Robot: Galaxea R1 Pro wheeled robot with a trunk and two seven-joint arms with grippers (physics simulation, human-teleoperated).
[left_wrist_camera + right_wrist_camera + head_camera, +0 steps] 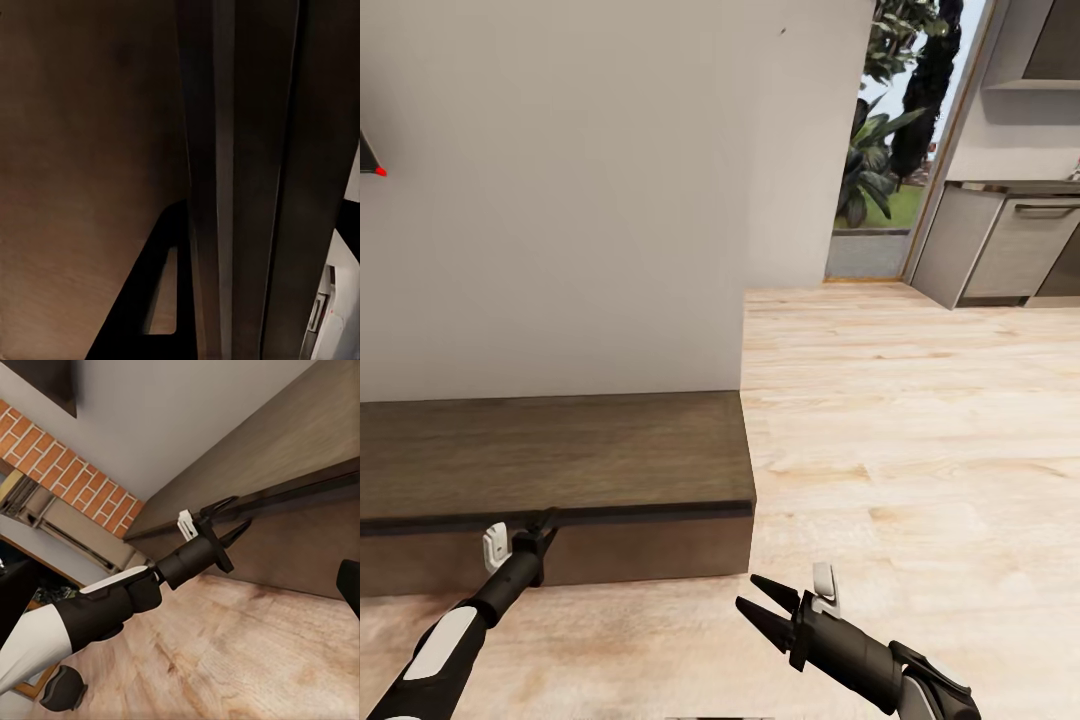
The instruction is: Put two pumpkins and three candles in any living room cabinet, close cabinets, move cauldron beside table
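Pale wood floor [920, 420], grey wall. Left end effector [543, 527], fingers spread, meets the cabinet [560, 450] drawer seam, apparently closing it; right end effector [770, 608] open, empty.

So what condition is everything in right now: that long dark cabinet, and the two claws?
cabinet: drawer fronts look shut, with a dark gap under its top; nothing on the visible part of the top.
left gripper: open, fingers at the gap under the cabinet's top edge, one above and one below, holding nothing.
right gripper: open, empty, hanging over the wood floor away from the cabinet.
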